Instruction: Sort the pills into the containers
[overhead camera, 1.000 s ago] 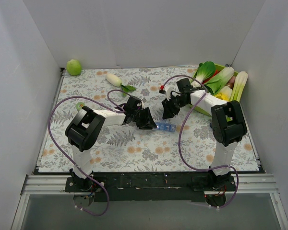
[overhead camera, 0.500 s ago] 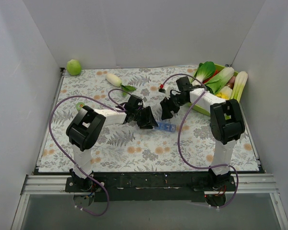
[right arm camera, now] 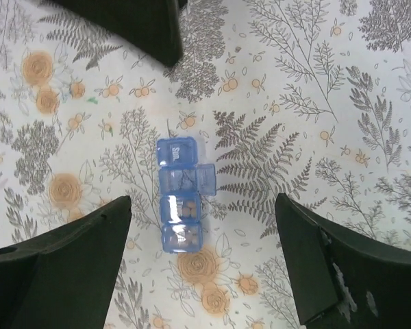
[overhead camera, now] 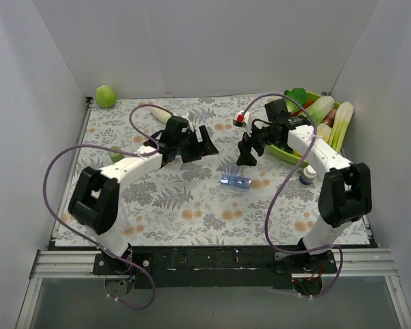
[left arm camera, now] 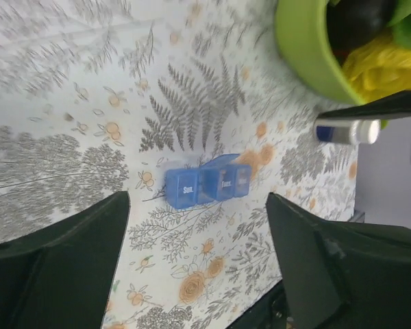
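Note:
The containers (overhead camera: 235,181) are a short blue strip of joined compartments lying free on the flowered cloth. In the right wrist view the containers (right arm camera: 181,195) have one lid flipped open, and small tan pills (right arm camera: 188,208) show inside the two nearer compartments. My right gripper (overhead camera: 245,156) hovers open just behind the strip, its jaws (right arm camera: 202,202) wide on either side and touching nothing. The left gripper (overhead camera: 204,142) is open and raised to the strip's back left. From its wrist view the containers (left arm camera: 207,183) lie beyond the spread jaws (left arm camera: 197,205).
A small dark blue bottle with a white cap (overhead camera: 307,176) lies right of the strip, also seen in the left wrist view (left arm camera: 346,131). A green bowl (overhead camera: 288,152) of vegetables stands at the back right. A green ball (overhead camera: 105,96) sits in the back left corner.
Both grippers have opened and drawn back from the containers. The left arm swung up and to the back left, the right arm lifted back. The strip now lies free.

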`<act>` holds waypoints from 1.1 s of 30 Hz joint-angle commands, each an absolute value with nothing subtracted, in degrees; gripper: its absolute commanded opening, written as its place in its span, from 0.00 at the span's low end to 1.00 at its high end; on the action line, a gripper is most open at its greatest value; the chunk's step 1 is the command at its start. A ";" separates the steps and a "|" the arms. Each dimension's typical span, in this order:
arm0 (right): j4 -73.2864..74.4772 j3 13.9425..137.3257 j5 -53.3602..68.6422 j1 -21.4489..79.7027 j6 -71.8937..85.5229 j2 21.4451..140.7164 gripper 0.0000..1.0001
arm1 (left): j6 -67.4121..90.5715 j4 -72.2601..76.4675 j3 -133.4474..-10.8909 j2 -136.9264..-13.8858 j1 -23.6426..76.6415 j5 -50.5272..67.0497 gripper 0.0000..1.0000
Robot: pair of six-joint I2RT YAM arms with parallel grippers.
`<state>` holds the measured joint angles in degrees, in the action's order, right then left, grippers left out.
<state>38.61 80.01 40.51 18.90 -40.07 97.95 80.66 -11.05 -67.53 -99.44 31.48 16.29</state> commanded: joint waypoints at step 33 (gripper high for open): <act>18.10 54.84 48.69 23.99 -33.57 75.76 0.93 | 58.45 -37.89 -73.66 -92.63 -6.32 -10.37 0.82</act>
<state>19.22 55.40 48.16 23.77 -34.22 77.80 59.75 -39.66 -72.69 -92.07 -5.85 -12.53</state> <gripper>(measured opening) 0.920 0.858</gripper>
